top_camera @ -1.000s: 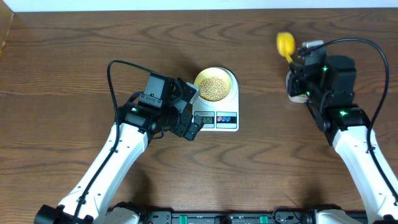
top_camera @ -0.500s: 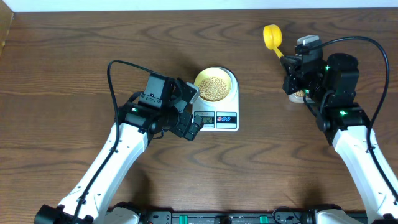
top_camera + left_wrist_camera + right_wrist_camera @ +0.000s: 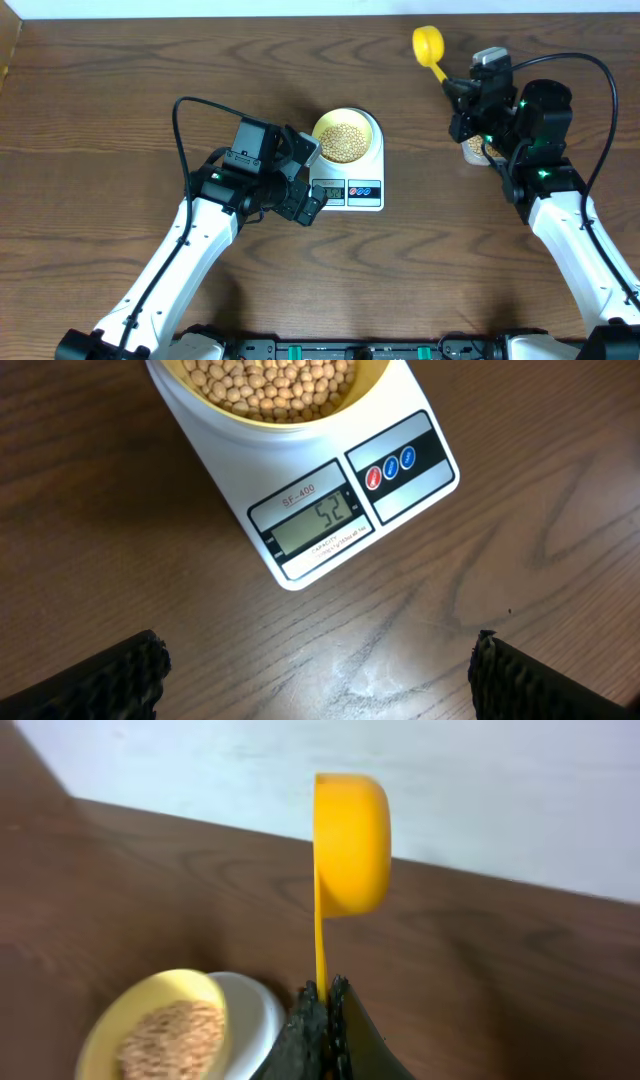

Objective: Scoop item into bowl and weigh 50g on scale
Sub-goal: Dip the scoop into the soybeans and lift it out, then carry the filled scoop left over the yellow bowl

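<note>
The pale yellow bowl (image 3: 345,137) is full of tan beans (image 3: 343,141) and stands on the white scale (image 3: 366,188). In the left wrist view the scale's display (image 3: 318,520) reads 52, with the bowl (image 3: 225,420) at the top edge. My left gripper (image 3: 308,180) is open and empty just left of the scale's front; its fingers (image 3: 320,680) straddle bare wood. My right gripper (image 3: 455,95) is shut on the handle of the bright yellow scoop (image 3: 428,42), held up at the back right. In the right wrist view the scoop (image 3: 350,840) rises above the shut fingers (image 3: 325,995), with bowl (image 3: 165,1020) and scale (image 3: 255,1015) below.
A container with beans (image 3: 471,150) sits on the table under my right arm, mostly hidden by it. The table's back edge runs close behind the scoop. The left arm's cable loops over the wood left of the scale.
My right gripper has carried the scoop back and to the left, toward the table's far edge. The left arm, bowl and scale have not moved.
</note>
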Robot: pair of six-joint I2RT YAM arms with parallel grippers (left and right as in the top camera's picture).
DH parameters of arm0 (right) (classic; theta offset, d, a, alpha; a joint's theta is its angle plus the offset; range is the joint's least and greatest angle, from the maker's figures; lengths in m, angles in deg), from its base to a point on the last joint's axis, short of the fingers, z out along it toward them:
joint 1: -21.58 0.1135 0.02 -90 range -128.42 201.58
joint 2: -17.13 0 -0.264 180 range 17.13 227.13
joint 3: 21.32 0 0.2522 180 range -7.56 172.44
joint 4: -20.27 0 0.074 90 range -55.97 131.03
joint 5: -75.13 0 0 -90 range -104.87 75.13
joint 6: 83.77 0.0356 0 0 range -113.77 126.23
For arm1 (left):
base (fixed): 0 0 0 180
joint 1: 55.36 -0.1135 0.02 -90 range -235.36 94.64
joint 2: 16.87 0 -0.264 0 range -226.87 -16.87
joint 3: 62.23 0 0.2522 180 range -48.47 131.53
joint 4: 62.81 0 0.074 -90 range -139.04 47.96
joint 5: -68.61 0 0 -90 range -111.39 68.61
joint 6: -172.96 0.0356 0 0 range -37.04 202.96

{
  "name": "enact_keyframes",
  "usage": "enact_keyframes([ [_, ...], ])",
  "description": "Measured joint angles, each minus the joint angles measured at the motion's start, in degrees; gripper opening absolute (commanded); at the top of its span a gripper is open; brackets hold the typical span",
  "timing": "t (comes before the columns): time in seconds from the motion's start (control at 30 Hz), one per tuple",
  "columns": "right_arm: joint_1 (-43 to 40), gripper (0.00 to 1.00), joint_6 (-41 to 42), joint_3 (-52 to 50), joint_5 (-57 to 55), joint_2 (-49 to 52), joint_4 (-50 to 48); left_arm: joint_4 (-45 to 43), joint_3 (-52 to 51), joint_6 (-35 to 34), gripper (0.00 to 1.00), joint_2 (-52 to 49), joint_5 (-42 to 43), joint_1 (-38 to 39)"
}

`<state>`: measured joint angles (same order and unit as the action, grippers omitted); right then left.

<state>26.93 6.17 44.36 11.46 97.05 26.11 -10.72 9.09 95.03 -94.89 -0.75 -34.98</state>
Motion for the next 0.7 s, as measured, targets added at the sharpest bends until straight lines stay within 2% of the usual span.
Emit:
enact_keyframes([
  [0.4, 11.56, 0.01, 0.92, 0.00, 3.87, 3.45, -0.28, 0.00, 0.00, 0.00, 0.98, 0.00, 0.00, 0.00],
  [0.7, 16.92, 0.01, 0.94, 0.00, 1.07, 8.07, 3.41, 0.02, 0.00, 0.00, 0.98, 0.00, 0.00, 0.00],
])
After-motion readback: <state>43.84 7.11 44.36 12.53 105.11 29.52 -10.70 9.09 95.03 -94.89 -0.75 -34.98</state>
